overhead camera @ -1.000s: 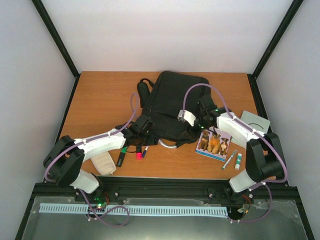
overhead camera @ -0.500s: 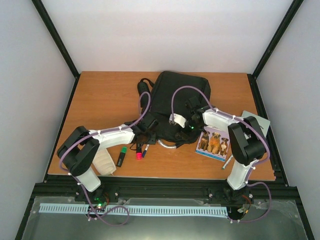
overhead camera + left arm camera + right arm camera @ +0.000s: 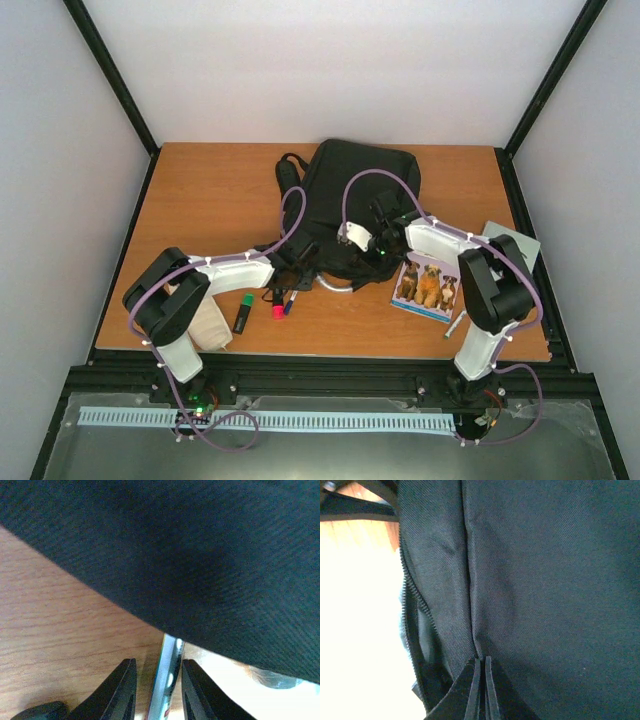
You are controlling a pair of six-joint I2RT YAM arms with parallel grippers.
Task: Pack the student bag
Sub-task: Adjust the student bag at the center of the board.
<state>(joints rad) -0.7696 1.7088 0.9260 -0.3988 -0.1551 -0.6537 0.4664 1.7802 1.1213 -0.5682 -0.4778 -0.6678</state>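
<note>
The student bag (image 3: 360, 190) lies flat near the middle of the desk (image 3: 200, 200), towards its far edge, with its straps out to the left and its near edge facing the 2 arms. In the right wrist view the bag's black twill fills most of the frame, with an open zipper (image 3: 407, 587) running down the left. The right hand (image 3: 481, 682) is closed tight, its tips meeting on a crease in the fabric. I cannot tell whether any cloth is caught between them. The left hand (image 3: 156, 692) sits at the bag's near-left edge, low over the desk. Its jaws are a little apart around a pale thin strip (image 3: 162, 680) that runs under the fabric, with a gap showing beside the strip, so nothing is clamped. Just right of the bag lies a card with 3 dogs (image 3: 428, 285); any print on it is too small to read. In front of the bag lie a green highlighter (image 3: 242, 314), a pink marker (image 3: 277, 308) and a blue pen (image 3: 290, 302). A whitish pouch (image 3: 208, 325) rests at the near-left.
</note>
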